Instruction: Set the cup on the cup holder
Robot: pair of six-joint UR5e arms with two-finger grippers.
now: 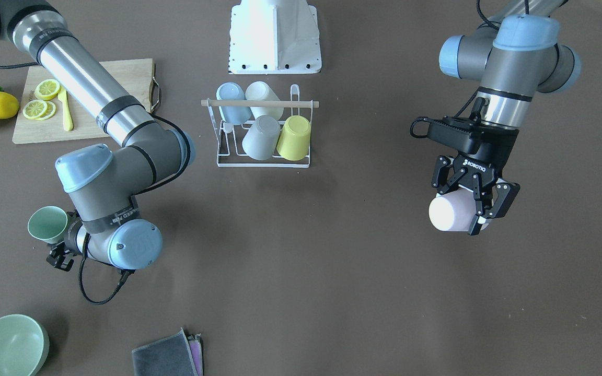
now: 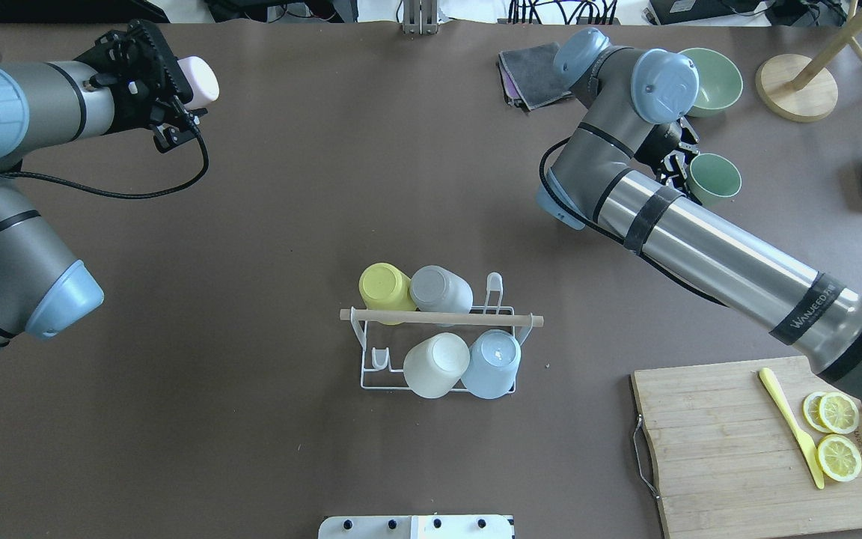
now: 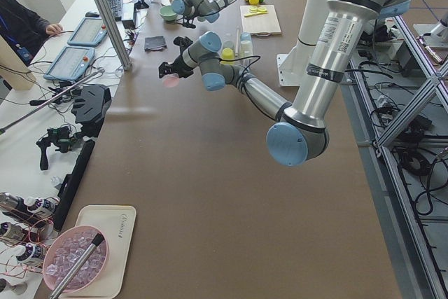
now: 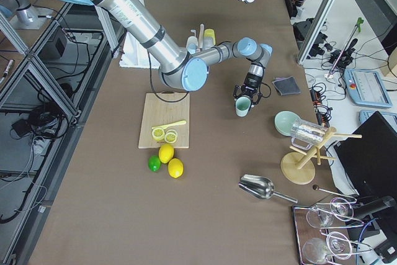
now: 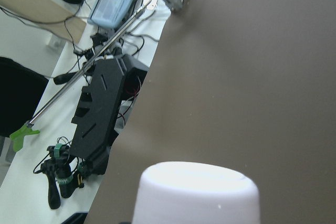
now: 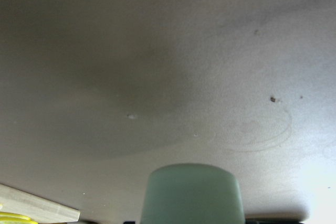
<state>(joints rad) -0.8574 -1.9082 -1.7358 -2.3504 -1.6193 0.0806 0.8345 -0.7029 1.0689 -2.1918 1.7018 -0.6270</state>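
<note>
Cup holder [image 1: 280, 103] with four cups [image 1: 261, 137], left fingers [image 1: 504, 202] grasping pink cup [image 1: 450, 213], right fingers [image 2: 678, 166] grasping green cup [image 1: 47, 224].

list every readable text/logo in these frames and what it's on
"ROBOTIQ": on the left gripper, which holds the pink cup.
"WANJEED": on the black band round the right arm; the letters after it are too blurred to read.
Cutting board: small mark near its edge, unreadable.
White tray: script logo, too blurred to read.
</note>
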